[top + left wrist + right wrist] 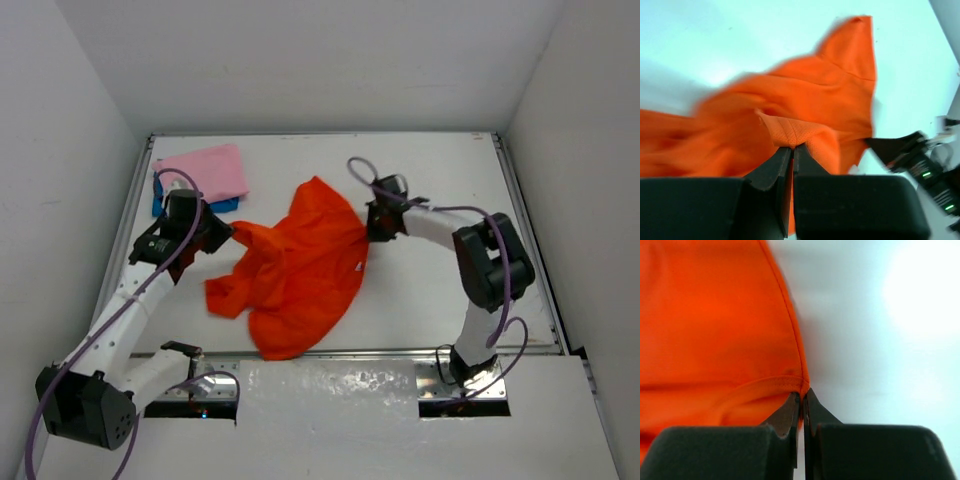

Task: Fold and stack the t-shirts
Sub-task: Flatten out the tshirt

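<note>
Sprawling across the middle of the white worktop (430, 300), the orange-red t-shirt (300, 270) lies rumpled and unfolded, with one point of cloth reaching toward the far side, a sleeve poking out to the left and its lowest fold close to the near edge. At the far-left corner sits the pink t-shirt (205, 170), folded flat on top of the blue t-shirt (224, 206), of which only a strip along the near and left edges shows; this small stack is apart from the orange-red one. The left arm runs from its base at the near-left corner forward along the left edge, then bends inward so that the left gripper (232, 232) points right at the orange-red t-shirt's left side. In the left wrist view this gripper (792, 147) is clenched, its black fingers (771, 167) pressed together on a bunched fold of orange-red cloth (815, 95). The right arm rises from its base at the near right to a black elbow, and its white forearm stretches left, bringing the right gripper (368, 228) to the t-shirt's right edge. In the right wrist view that gripper (802, 396) is also clamped tight, pinching a stitched corner of the orange-red cloth (715, 315) where two seams meet, with bare worktop to its right.
</note>
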`<state>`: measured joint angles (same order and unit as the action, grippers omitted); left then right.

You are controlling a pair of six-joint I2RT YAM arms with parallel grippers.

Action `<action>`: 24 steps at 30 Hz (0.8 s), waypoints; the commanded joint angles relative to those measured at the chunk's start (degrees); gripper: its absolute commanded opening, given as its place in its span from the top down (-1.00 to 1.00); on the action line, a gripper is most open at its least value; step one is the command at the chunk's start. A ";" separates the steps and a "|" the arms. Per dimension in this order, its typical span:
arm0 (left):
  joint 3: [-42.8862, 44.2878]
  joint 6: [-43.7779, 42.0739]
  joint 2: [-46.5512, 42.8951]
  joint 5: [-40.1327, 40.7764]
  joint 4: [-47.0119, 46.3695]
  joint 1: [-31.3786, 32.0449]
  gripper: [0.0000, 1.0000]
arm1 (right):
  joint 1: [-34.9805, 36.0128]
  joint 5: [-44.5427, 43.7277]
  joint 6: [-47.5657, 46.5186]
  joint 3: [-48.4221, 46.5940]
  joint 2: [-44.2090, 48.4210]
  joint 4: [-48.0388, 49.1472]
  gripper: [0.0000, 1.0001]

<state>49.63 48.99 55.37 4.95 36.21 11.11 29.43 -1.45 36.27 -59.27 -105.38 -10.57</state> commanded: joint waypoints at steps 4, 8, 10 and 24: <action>1.36 -1.18 6.66 -3.19 -12.03 -0.83 1.00 | -14.21 4.43 -10.15 -16.13 -3.59 -14.47 1.00; -2.07 -1.53 8.96 -3.45 -14.41 -0.83 1.00 | -16.33 6.64 -14.64 -24.92 -9.48 -17.03 1.00; -3.83 -1.53 9.57 -4.68 -15.63 -0.83 1.00 | -17.73 8.12 -16.57 -32.12 -14.29 -20.36 1.00; -5.07 -6.80 7.03 -6.36 -13.27 0.05 1.00 | -24.51 1.73 -12.82 -28.73 -0.02 -30.20 -0.44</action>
<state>43.11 44.77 64.58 -1.67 23.55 11.16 4.21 4.95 20.99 -92.03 -116.99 -35.92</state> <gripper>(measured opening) 0.007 0.710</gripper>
